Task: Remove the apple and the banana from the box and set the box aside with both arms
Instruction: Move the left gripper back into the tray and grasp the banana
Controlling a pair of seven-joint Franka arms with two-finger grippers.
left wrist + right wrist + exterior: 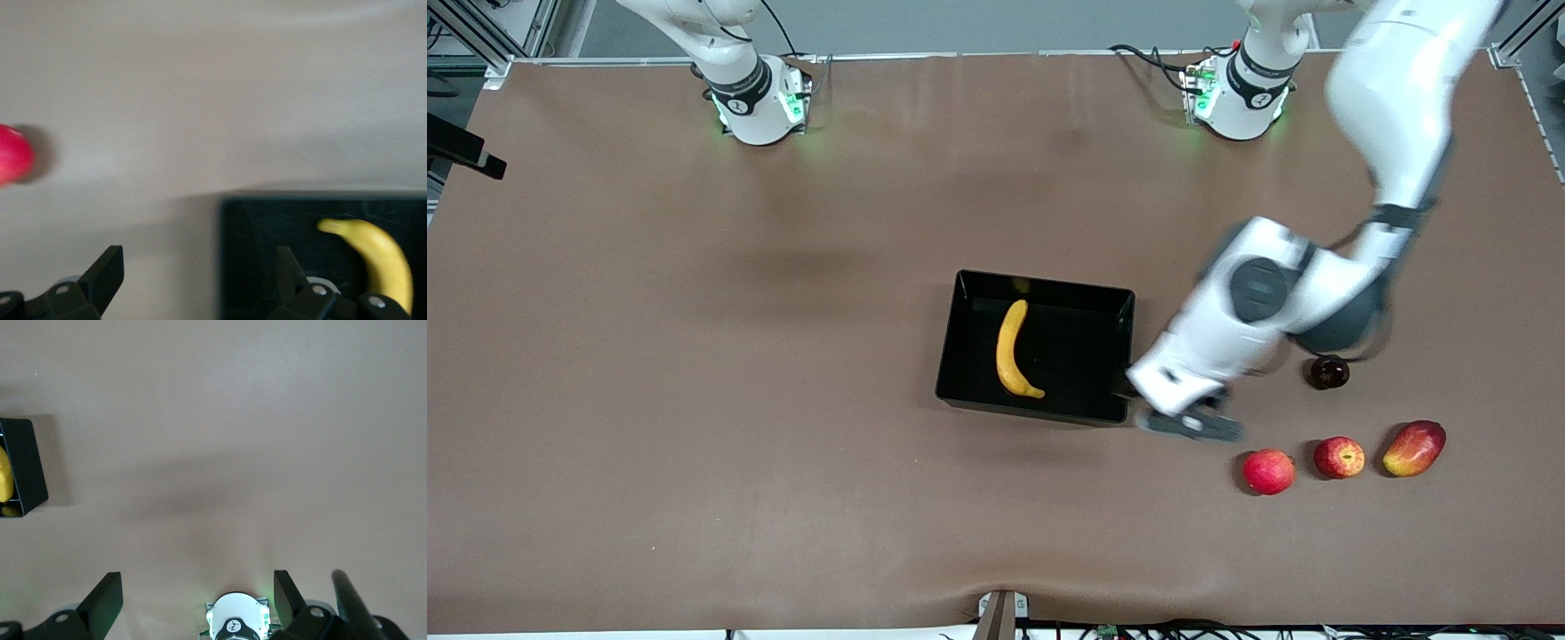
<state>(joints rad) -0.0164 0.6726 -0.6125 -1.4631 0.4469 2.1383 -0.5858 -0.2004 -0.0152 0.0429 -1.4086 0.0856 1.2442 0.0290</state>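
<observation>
The banana (1014, 349) lies in the black box (1107, 304) at mid-table. The streaked apple (1339, 457) sits on the table toward the left arm's end, between a plain red fruit and a mango. My left gripper (1190, 425) is open and empty, well above the box's wall at the left arm's end. In the left wrist view the gripper (199, 277) straddles the box's wall, with the banana (377, 260) inside. My right gripper (198, 597) is open and empty, held high in front of its own base; its view shows the box (23, 463) and the banana (5, 477).
A plain red round fruit (1268, 471), also in the left wrist view (13, 155), and a mango (1414, 448) flank the apple. A dark round fruit (1328, 372) lies under the left arm. The right arm's base (756, 102) stands at the table's edge.
</observation>
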